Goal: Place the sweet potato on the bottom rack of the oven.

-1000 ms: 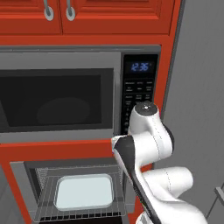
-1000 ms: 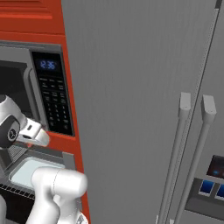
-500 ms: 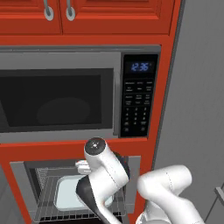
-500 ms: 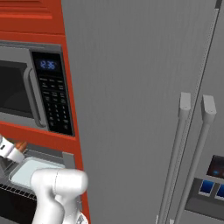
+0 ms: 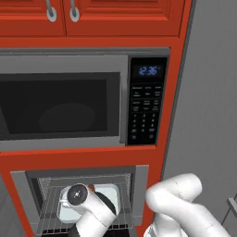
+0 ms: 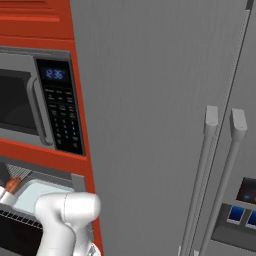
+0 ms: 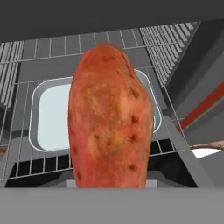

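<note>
The sweet potato (image 7: 109,118) looms large in the hand view, orange-red and speckled, held upright in my gripper, whose fingertips are hidden behind it. In the right base view my gripper (image 6: 7,193) sits at the left edge with the sweet potato (image 6: 13,184) poking from it at the mouth of the oven (image 5: 139,185). Below and beyond it a wire rack (image 7: 153,146) carries a pale rectangular tray (image 7: 52,116). I cannot tell whether this rack is the bottom one. From the left base camera my wrist (image 5: 77,196) covers part of the tray (image 5: 109,194).
The black-doored microwave (image 5: 60,109) with its keypad (image 5: 148,115) sits right above the oven opening. Red cabinet framing (image 5: 83,159) surrounds both. A tall grey refrigerator (image 6: 165,125) with two handles (image 6: 220,165) stands to the right. My white elbow (image 5: 178,194) is beside the oven's right frame.
My arm has swung down and left from in front of the microwave keypad to the oven opening, carrying the sweet potato with it. The gripper stays shut.
</note>
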{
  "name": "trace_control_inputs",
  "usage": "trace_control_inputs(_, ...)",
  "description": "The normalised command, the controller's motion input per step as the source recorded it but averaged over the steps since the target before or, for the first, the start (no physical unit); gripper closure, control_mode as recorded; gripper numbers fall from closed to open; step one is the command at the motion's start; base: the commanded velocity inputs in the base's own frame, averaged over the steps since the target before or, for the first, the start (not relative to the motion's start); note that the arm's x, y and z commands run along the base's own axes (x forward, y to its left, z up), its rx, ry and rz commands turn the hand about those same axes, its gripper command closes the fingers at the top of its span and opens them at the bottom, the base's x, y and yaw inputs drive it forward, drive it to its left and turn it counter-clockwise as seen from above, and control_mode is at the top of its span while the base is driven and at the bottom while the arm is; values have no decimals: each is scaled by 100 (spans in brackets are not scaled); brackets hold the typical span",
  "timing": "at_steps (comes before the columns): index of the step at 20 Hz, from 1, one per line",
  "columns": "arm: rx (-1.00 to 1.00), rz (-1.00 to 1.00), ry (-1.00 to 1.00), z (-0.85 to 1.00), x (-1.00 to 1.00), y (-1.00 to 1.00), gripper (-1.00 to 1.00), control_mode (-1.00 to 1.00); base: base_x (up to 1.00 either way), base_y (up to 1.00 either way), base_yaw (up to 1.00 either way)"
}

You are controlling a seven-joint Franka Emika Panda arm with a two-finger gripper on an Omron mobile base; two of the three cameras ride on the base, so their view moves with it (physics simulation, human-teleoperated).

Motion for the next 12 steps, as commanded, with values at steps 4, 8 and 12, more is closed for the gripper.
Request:
trace_control_inputs(4, 0, 0, 1, -46, 69, 23, 100, -100, 0, 0, 0)
trace_control_inputs(8, 0, 0, 8, -41, 70, 1, 100, -100, 0, 0, 0)
trace_control_inputs(12, 0, 0, 2, -64, 44, 24, 100, -100, 0, 0, 0)
